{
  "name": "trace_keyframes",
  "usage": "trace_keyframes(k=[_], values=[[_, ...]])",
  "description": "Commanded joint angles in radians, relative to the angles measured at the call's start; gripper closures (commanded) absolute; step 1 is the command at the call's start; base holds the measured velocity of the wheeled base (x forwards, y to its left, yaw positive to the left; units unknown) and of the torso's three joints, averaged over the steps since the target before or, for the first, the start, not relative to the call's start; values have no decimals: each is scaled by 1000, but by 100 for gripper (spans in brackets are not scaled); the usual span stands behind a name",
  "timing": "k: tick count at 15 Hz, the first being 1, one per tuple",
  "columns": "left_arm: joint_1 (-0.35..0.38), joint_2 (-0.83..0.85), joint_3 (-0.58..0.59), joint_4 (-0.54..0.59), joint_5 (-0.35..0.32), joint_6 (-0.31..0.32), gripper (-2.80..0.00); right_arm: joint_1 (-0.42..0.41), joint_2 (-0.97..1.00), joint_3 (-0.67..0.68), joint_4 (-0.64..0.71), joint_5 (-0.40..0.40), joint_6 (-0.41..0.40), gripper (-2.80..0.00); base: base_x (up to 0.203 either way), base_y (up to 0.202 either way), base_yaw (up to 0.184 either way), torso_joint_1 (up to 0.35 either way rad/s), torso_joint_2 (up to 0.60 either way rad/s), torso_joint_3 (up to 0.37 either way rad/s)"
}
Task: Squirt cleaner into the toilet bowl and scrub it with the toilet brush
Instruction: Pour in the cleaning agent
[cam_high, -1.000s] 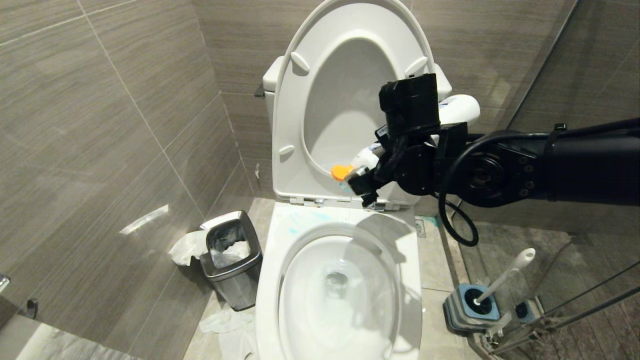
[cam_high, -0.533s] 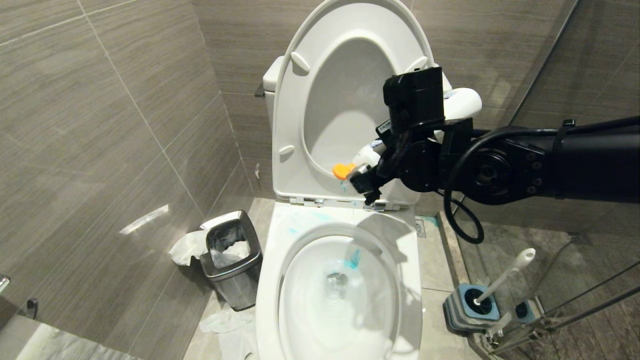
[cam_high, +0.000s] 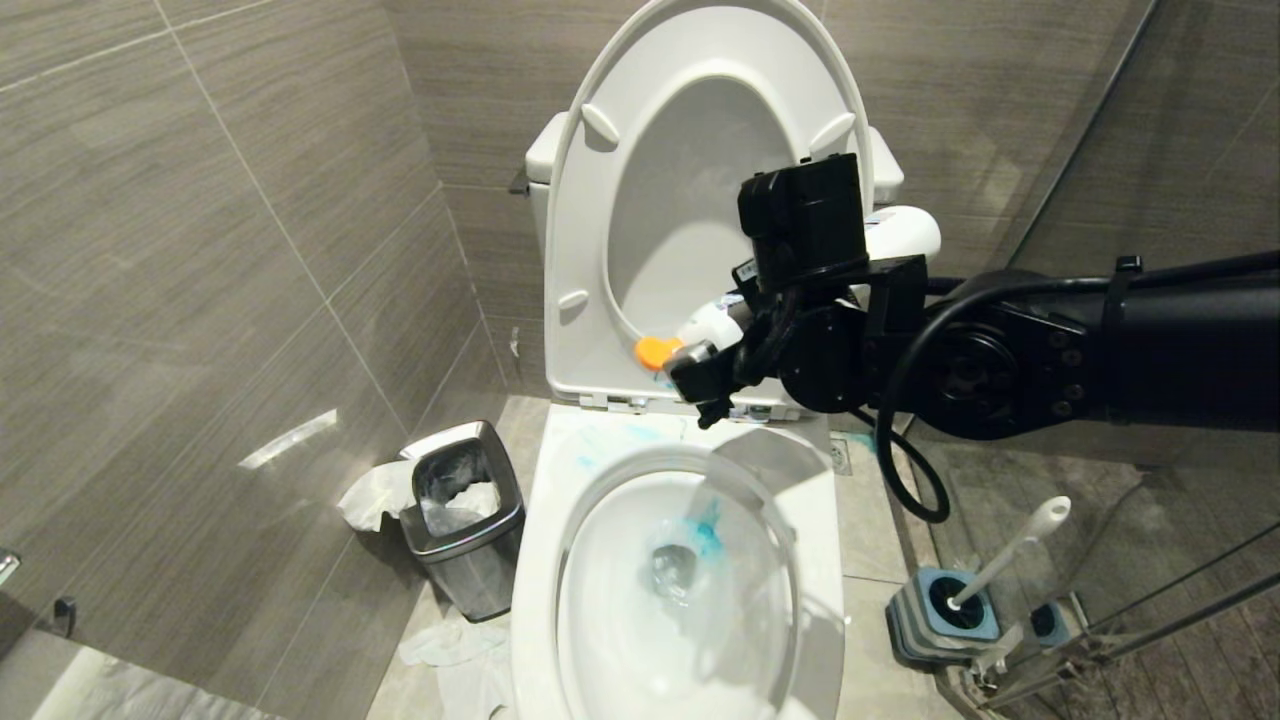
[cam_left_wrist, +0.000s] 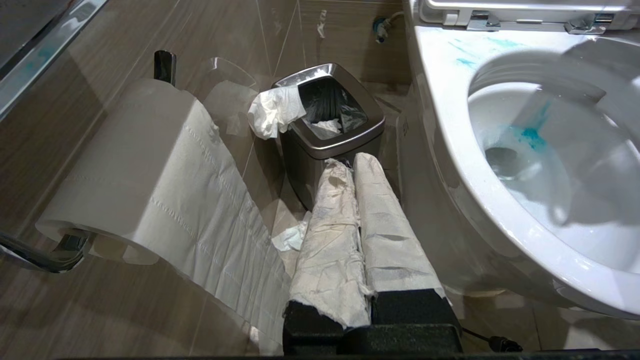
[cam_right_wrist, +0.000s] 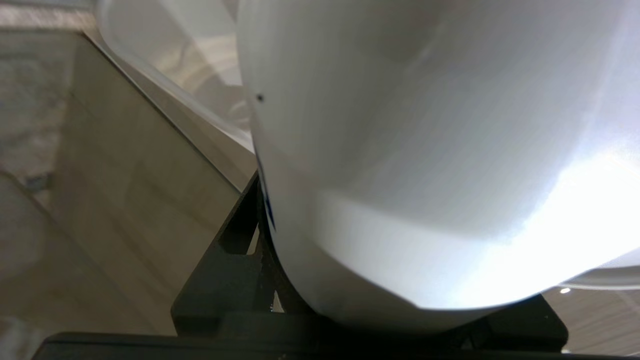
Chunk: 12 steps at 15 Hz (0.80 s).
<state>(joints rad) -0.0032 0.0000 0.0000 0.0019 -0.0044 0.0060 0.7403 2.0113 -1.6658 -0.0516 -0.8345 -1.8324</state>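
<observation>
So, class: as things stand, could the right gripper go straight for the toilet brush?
Probably not yet. The right gripper is shut on the cleaner bottle; the toilet brush stands unobstructed in its base on the floor.

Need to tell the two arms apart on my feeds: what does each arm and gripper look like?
The right arm is matte black and thick, with a round bolted joint, a black cable looping below it and a boxy black block on the wrist. The left gripper has two long fingers wrapped in white paper on a black base.

The right gripper swings the bottle leftward along the raised seat, and more cleaner now pools turquoise in the toilet bowl.
</observation>
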Motion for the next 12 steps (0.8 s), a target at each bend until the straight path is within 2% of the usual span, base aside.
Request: trace_keyframes(k=[1,10,12], values=[[0,0,0,0,0,0,0,17,-3,13,-1,-5,48,0,0,0,0,0,0,0],[0,2,0,0,0,0,0,34,-48,89,1,-4,292,0,0,0,0,0,0,0],[0,0,0,0,0,0,0,34,-49,91,0,22,349,0,0,0,0,0,0,0]])
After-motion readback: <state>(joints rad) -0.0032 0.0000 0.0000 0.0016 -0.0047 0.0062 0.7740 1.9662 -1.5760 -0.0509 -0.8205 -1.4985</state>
